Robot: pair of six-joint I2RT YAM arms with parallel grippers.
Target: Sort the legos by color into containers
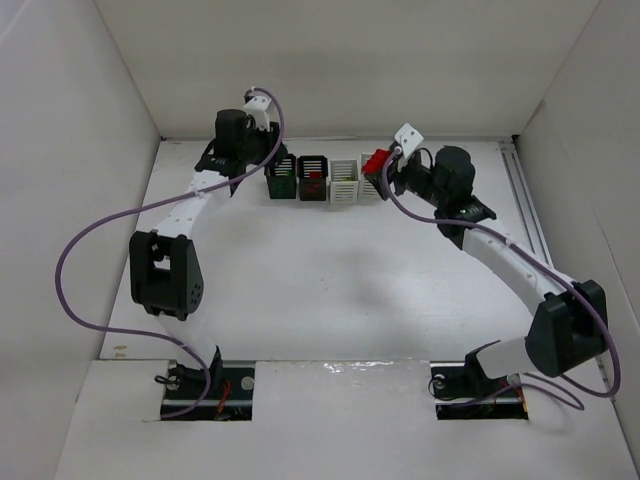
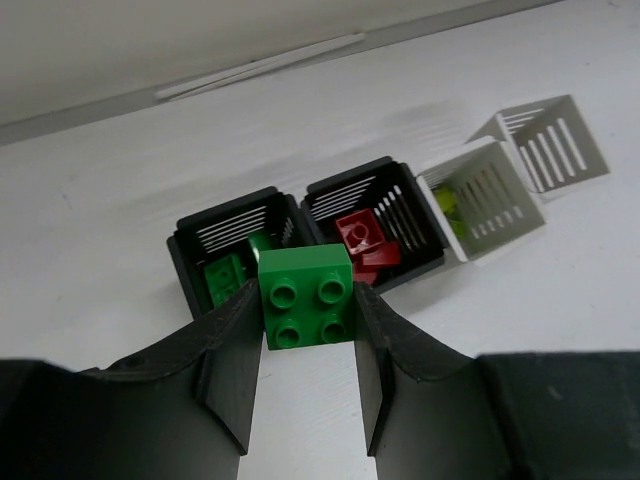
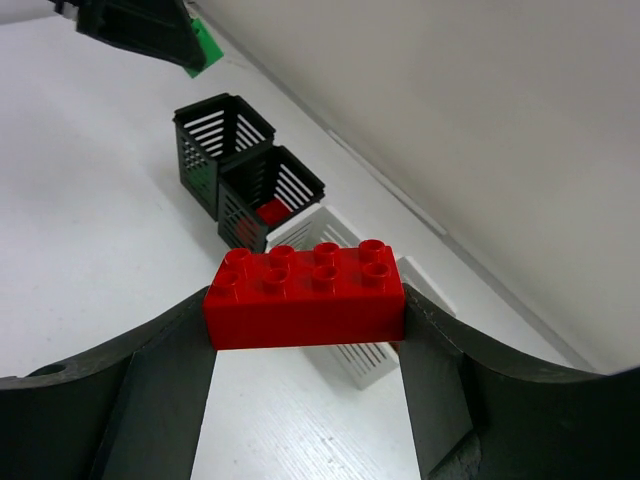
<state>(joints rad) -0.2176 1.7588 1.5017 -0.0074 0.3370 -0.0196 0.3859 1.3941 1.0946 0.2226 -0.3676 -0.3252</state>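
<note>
- Our left claw [image 2: 305, 322] is closed on a green brick [image 2: 306, 296]. It is a square two-by-two piece, pinched on two opposite sides, with its studs facing the wrist camera.
- Seen from above, that claw hangs at the left end of the basket row, just beside the left black basket [image 2: 232, 228]. The green brick is in the air, off the worktop [image 1: 330, 290].
- Our right claw [image 3: 305, 325] grips a red brick [image 3: 310, 290], a two-by-four piece held by its short ends with the studs up.
- Seen from above, the red brick is at the right end of the row, over the end white basket [image 2: 565, 140]. The claw and brick mostly cover that basket in the top view.
- The four baskets stand side by side in a row on the far part of the worktop, two black on the left and two white on the right.
- The left black basket holds green bricks [image 2: 222, 275].
- The second black basket [image 2: 345, 195] holds red bricks [image 2: 362, 235].
- The first white basket [image 2: 495, 195] shows a yellow-green brick [image 2: 447, 205].
- We cannot tell what lies inside the end white basket.
- Any lettering on the studs is too blurred for us to read.
</note>
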